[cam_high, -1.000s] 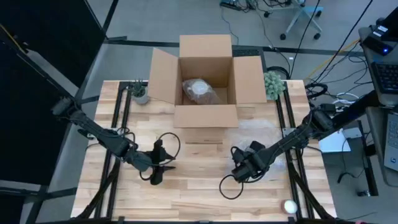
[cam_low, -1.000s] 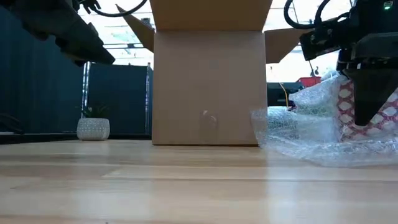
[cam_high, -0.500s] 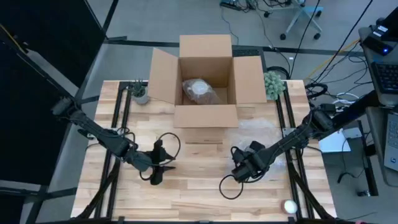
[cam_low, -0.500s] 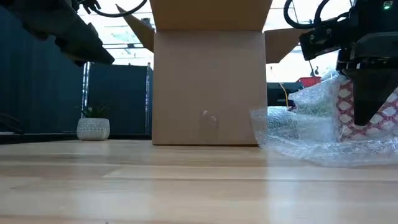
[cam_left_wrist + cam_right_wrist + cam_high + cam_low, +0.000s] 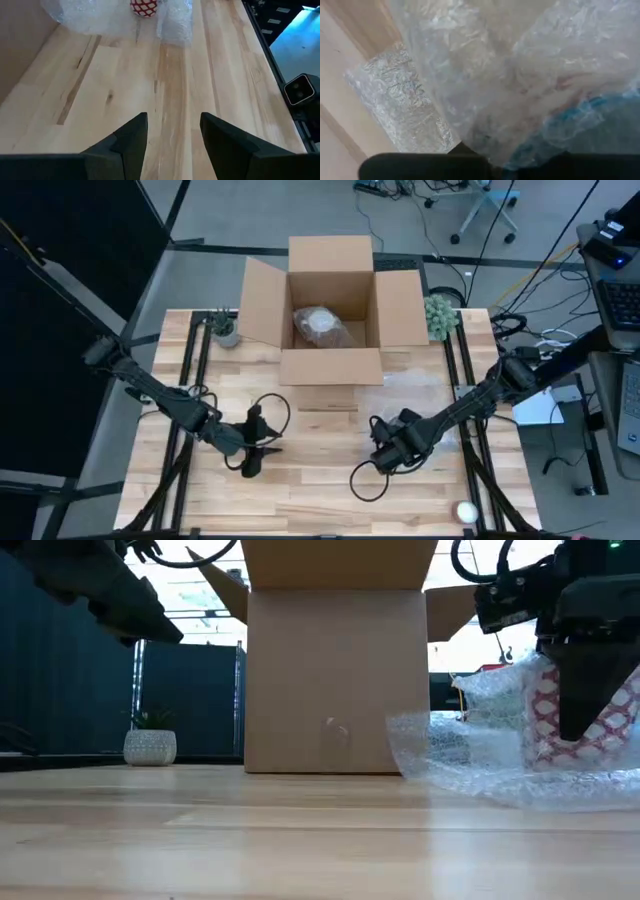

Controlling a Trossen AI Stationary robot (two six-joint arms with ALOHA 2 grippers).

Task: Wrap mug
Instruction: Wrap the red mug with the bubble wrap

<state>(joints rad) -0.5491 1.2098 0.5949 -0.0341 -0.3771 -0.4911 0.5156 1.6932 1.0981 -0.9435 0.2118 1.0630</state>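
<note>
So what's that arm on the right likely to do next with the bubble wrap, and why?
Probably keep drawing the bubble wrap over the red-and-white mug. The right gripper is down at the sheet, which drapes across its camera, yet part of the mug looks uncovered in the low view. The left gripper waits open over bare table, so the right arm seems to be doing the folding.

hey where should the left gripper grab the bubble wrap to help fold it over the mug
Probably the loose edge of the bubble wrap that trails flat on the table toward the cardboard box, coming in low from the left gripper's own side. That flap lies free, while the right gripper is already down on the bunched part by the mug.
</note>
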